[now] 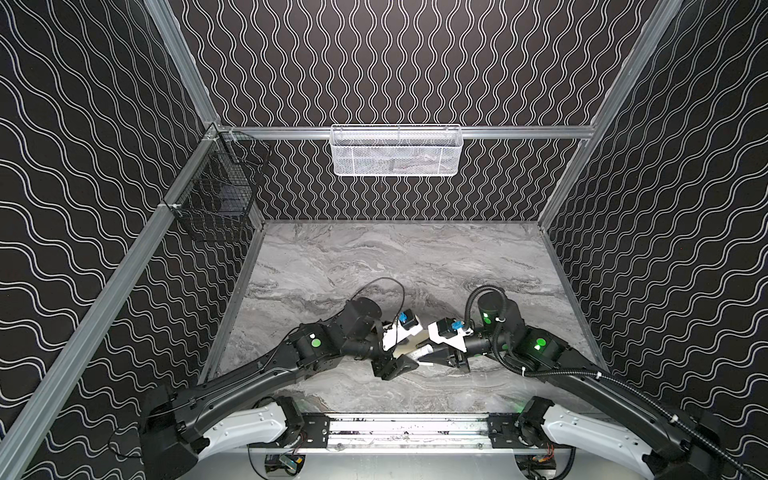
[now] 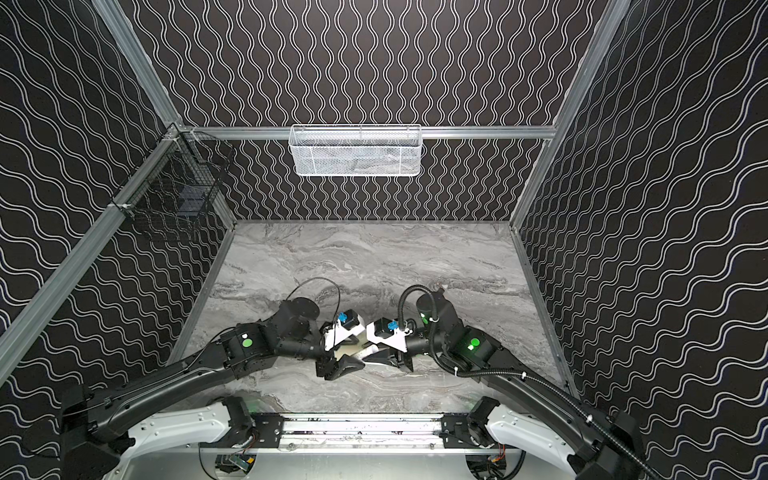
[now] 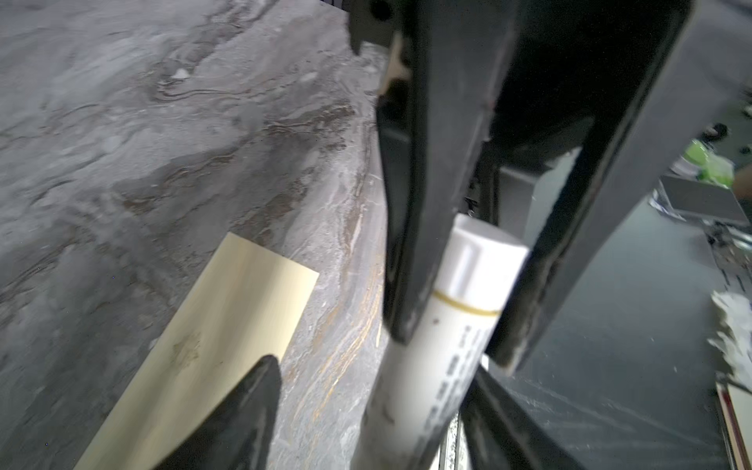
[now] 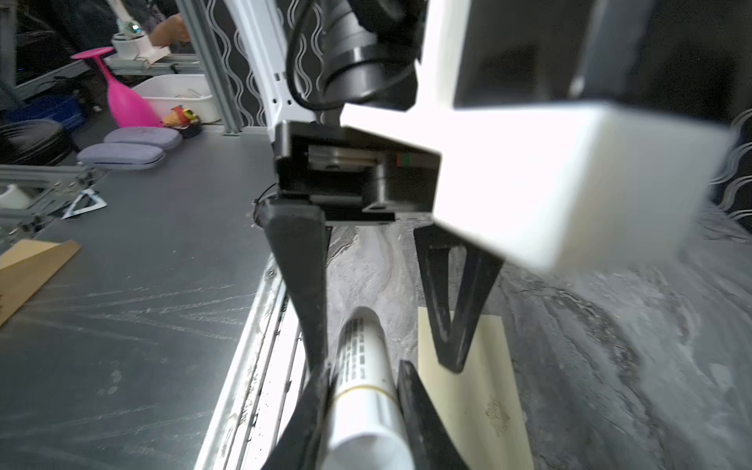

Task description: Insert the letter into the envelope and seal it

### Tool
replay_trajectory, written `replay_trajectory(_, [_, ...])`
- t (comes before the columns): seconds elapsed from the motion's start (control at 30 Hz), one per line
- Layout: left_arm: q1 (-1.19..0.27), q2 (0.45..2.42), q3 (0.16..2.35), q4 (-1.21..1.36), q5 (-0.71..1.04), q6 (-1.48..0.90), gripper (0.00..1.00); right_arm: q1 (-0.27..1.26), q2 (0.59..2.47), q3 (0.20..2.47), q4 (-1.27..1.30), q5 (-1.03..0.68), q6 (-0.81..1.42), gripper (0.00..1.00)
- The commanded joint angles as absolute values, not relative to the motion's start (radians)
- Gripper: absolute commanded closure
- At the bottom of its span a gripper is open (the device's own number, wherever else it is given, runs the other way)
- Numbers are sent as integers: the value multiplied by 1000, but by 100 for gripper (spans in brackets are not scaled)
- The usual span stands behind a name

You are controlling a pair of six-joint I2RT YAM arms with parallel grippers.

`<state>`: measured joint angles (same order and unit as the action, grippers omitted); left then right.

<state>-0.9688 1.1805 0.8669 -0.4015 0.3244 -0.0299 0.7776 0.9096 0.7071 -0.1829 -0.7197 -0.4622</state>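
Note:
The cream envelope [image 3: 211, 346] lies flat on the marble table, a faint dark mark on its face [image 4: 498, 419]. In both top views the grippers cover most of it; a cream strip [image 1: 405, 348] shows. The letter is out of view. My right gripper [image 4: 362, 368] is shut on the cap end of a white stick [image 4: 362, 346] held well above the table. My left gripper [image 3: 374, 368] is open, its fingers [image 3: 260, 407] spread on either side of the stick's printed body [image 3: 447, 325], with a gap on one side. The two grippers meet tip to tip near the table's front middle [image 1: 419, 359].
A white mesh basket [image 1: 396, 151] hangs on the back rail and a black wire basket [image 1: 216, 195] on the left rail. Patterned walls close three sides. A metal rail [image 1: 407, 430] runs along the front edge, right beside the grippers.

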Motion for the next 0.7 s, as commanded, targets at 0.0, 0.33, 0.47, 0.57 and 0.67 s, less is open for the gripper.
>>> replay_trajectory(0.0, [-961, 1128, 885, -334, 142, -201, 15, 761, 872, 676, -6, -581, -436, 100])
replay_trajectory(0.33, [-806, 1052, 863, -124, 254, -681, 20, 785, 930, 433, 859, -123, -332, 100])
replay_trajectory(0.47, [-769, 1084, 825, 47, 367, -811, 18, 847, 1027, 397, 1130, 26, -412, 100])
replay_trajectory(0.57, [-753, 1114, 804, 157, 430, -878, 18, 899, 1093, 391, 1264, 90, -461, 100])
replay_trajectory(0.67, [-723, 1140, 785, 261, 478, -941, 19, 939, 1139, 377, 1377, 127, -489, 100])
